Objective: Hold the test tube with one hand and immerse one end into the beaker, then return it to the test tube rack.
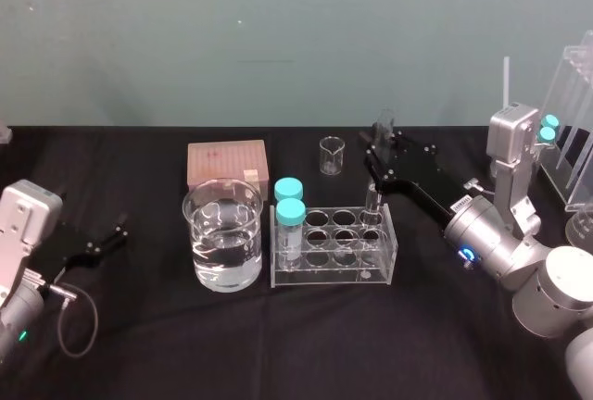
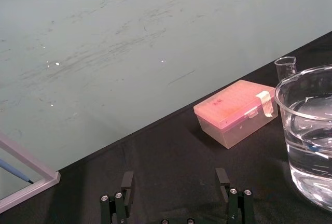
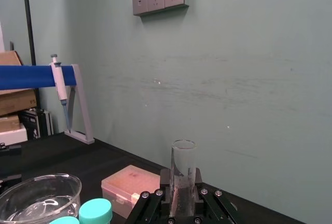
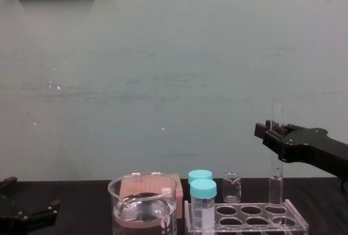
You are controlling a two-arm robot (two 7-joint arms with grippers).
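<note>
The test tube (image 4: pixel 277 183) stands upright with its lower end in the far right hole of the back row of the clear test tube rack (image 1: pixel 334 275). My right gripper (image 4: pixel 273 130) is shut on the tube's upper part. In the right wrist view the tube (image 3: pixel 182 156) rises between the black fingers (image 3: pixel 165 182). From the head camera the right gripper (image 1: pixel 378 152) hovers over the rack's back right corner. The large beaker (image 1: pixel 222 233), partly filled with water, sits just left of the rack. My left gripper (image 1: pixel 116 233) rests open on the table at far left, holding nothing.
Two teal-capped vials (image 1: pixel 289 204) occupy the rack's left end. A pink tip box (image 1: pixel 227 165) and a tiny beaker (image 1: pixel 332 155) sit behind. A clear pipette stand (image 1: pixel 574 131) is at the far right. A grey cable (image 1: pixel 79 321) loops by the left arm.
</note>
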